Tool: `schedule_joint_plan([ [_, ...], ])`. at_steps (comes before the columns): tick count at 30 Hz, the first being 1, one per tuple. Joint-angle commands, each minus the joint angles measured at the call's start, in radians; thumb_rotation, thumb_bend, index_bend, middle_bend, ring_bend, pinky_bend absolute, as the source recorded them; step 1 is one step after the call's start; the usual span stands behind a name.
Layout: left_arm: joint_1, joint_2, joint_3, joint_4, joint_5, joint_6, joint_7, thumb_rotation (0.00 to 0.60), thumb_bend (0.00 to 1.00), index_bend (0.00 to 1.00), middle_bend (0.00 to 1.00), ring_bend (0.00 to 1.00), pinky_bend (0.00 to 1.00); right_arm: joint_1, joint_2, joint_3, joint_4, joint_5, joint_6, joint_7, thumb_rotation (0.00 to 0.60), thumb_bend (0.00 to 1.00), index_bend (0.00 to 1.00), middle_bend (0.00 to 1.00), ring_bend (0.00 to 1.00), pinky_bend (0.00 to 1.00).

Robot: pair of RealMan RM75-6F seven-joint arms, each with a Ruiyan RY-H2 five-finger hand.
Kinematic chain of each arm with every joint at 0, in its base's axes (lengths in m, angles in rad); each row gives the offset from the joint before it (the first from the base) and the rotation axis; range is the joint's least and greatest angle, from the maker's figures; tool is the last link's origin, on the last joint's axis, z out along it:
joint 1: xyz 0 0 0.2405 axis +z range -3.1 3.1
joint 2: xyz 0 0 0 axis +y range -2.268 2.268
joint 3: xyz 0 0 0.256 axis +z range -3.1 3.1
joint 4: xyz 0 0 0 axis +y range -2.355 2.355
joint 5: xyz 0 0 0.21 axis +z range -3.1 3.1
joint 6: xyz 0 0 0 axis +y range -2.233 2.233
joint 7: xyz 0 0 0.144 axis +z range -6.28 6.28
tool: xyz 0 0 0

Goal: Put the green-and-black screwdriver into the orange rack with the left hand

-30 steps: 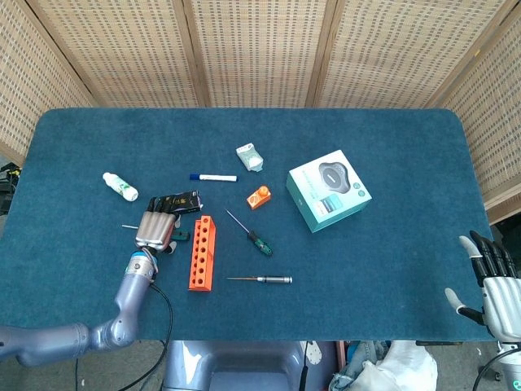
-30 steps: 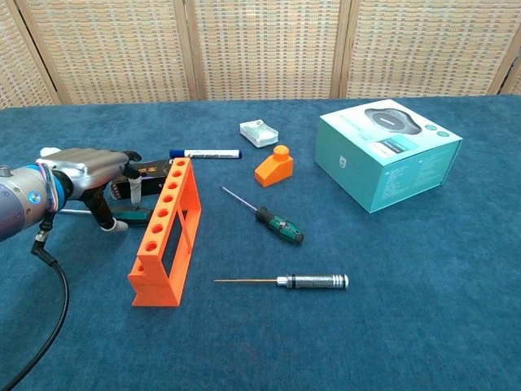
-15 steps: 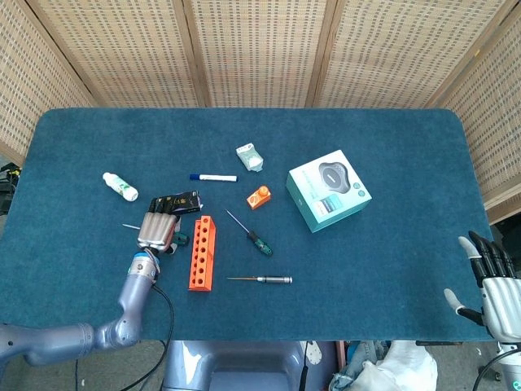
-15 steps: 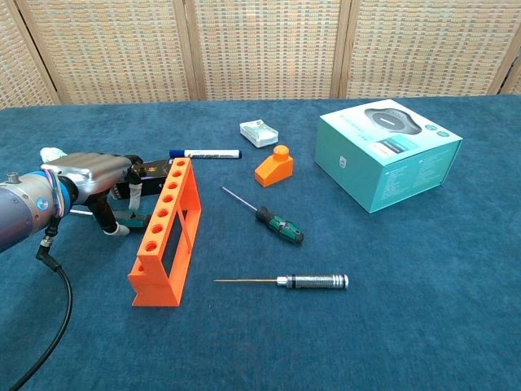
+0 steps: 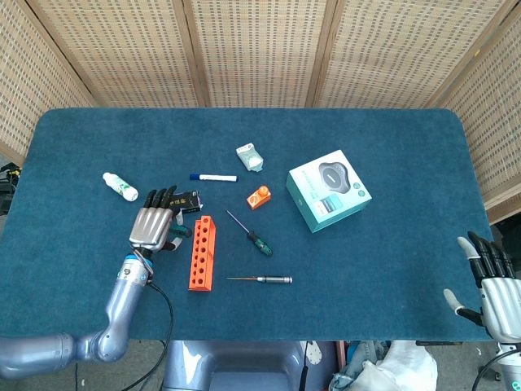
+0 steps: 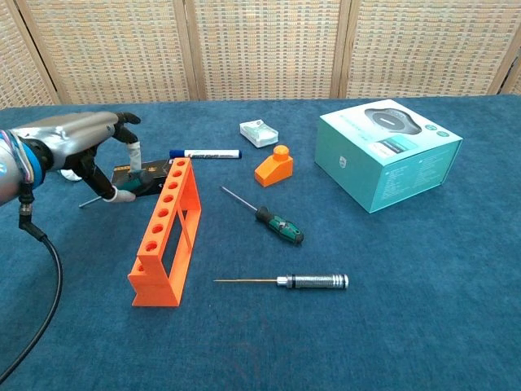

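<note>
My left hand point(image 6: 69, 140) hovers just left of the orange rack point(image 6: 163, 236), which stands on the blue table with its row of holes facing up. It pinches a green-and-black screwdriver point(image 6: 137, 186) between thumb and a finger, and the thin shaft slants down to the left. In the head view the left hand point(image 5: 152, 227) covers most of that screwdriver point(image 5: 178, 232), beside the orange rack point(image 5: 202, 252). A second green-and-black screwdriver point(image 6: 278, 224) lies right of the rack. My right hand point(image 5: 491, 285) hangs with fingers spread, off the table's front right corner.
A black packet point(image 6: 151, 169) lies behind the rack's far end. A silver screwdriver point(image 6: 311, 282), blue marker point(image 6: 205, 153), orange block point(image 6: 274, 165), small white box point(image 6: 259, 132) and teal box point(image 6: 387, 152) sit to the right. A white bottle point(image 5: 120, 186) lies far left.
My left hand has risen off the table with the green-handled screwdriver, lifting its shaft clear, and the other fingers have straightened. The right hand has not moved.
</note>
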State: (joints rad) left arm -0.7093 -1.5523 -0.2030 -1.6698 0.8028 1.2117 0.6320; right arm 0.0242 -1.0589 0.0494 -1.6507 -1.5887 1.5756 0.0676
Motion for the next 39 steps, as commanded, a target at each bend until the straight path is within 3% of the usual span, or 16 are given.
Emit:
schedule_joint_plan([
  [1,0.054,0.068,-0.024,-0.085,0.055,0.044,-0.104,0.600,0.29,0.54,0.00,0.00,0.00,0.001,-0.001,-0.002,0.000,-0.001,-0.003,-0.005,0.600,0.26,0.00,0.00,0.00,0.00],
  [9,0.140,0.144,-0.044,-0.166,0.159,0.118,-0.281,0.600,0.29,0.55,0.02,0.00,0.00,0.003,-0.005,-0.003,-0.004,-0.006,-0.004,-0.020,0.600,0.26,0.00,0.00,0.00,0.00],
  [13,0.210,0.184,-0.081,-0.242,0.244,0.197,-0.453,0.600,0.29,0.55,0.02,0.00,0.00,0.003,-0.009,-0.004,-0.008,-0.011,-0.002,-0.033,0.600,0.26,0.00,0.00,0.00,0.00],
  [17,0.234,0.200,-0.091,-0.281,0.266,0.207,-0.515,0.600,0.29,0.56,0.02,0.00,0.00,0.002,-0.009,-0.004,-0.010,-0.011,0.000,-0.036,0.600,0.26,0.00,0.00,0.00,0.00],
  [24,0.238,0.263,-0.133,-0.403,0.175,0.140,-0.558,0.600,0.29,0.56,0.02,0.00,0.00,0.003,-0.009,-0.004,-0.009,-0.011,0.000,-0.034,0.600,0.26,0.00,0.00,0.00,0.00],
  [39,0.162,0.313,-0.213,-0.501,-0.039,0.040,-0.530,0.600,0.29,0.57,0.02,0.00,0.00,0.003,-0.006,-0.002,-0.007,-0.005,-0.001,-0.024,0.600,0.26,0.00,0.00,0.00,0.00],
])
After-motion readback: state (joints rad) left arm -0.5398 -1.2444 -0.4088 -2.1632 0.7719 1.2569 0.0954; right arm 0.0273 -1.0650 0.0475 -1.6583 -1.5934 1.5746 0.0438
